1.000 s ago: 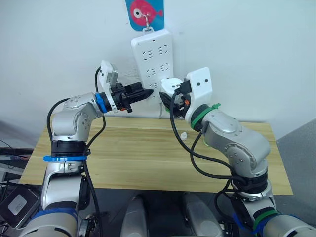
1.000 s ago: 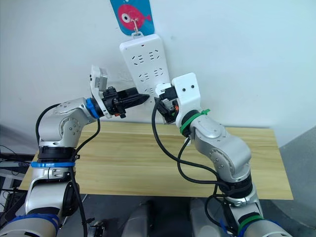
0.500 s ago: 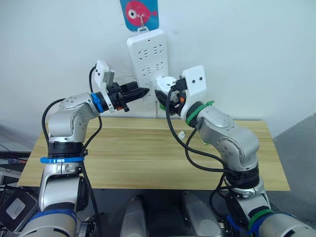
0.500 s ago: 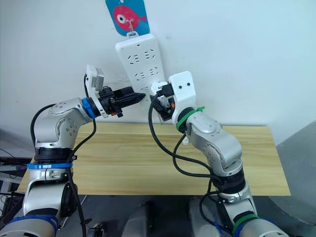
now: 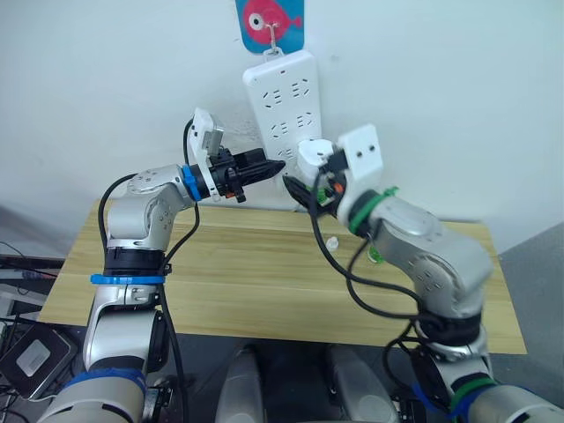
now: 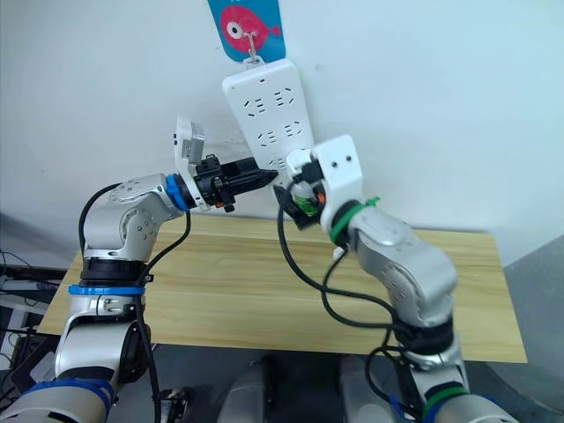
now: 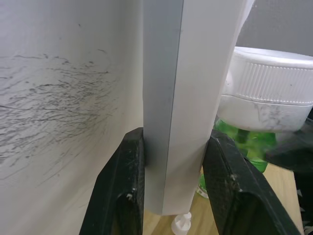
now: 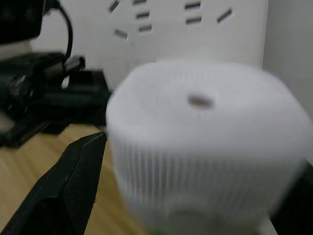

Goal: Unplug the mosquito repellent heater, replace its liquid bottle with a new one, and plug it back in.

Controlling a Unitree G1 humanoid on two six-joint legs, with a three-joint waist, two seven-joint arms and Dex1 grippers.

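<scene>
1. L arm: my left gripper [image 5: 275, 166] is raised to the wall. In the left wrist view its fingers [image 7: 122, 186] are closed on the lower edge of the power strip [image 5: 286, 97], one pad on each side, touching. I read this as bracing the strip, which hangs from a hook under a fish sticker [image 5: 269, 15].

2. Centre: the mosquito repellent heater [image 5: 313, 159] sits on the strip's lower socket. I can't tell whether its pins are fully seated. A green bottle [image 7: 244, 144] is under the white body in the left wrist view. Which of the two bottles it is, I can't confirm from here.

3. R arm: my right gripper [image 5: 304, 181] is open around the heater. In the right wrist view a black finger [image 8: 68, 181] stands on each side of the white body.

4. Table [image 5: 264, 282]: a small whitish cap [image 5: 331, 241] lies loose near the R forearm. A green item [image 5: 374, 256] sits just behind the arm, partly hidden, prob. a bottle.

5. Step in hand, my judgement: plug-in stage, w/ the bottle swap likely done.

6. Next move calls for: open the L grip and let go of the strip. Leave the heater on the lower socket, then back the open R gripper away. Risk: the strip pivots on its hook if pushed off-axis.
</scene>
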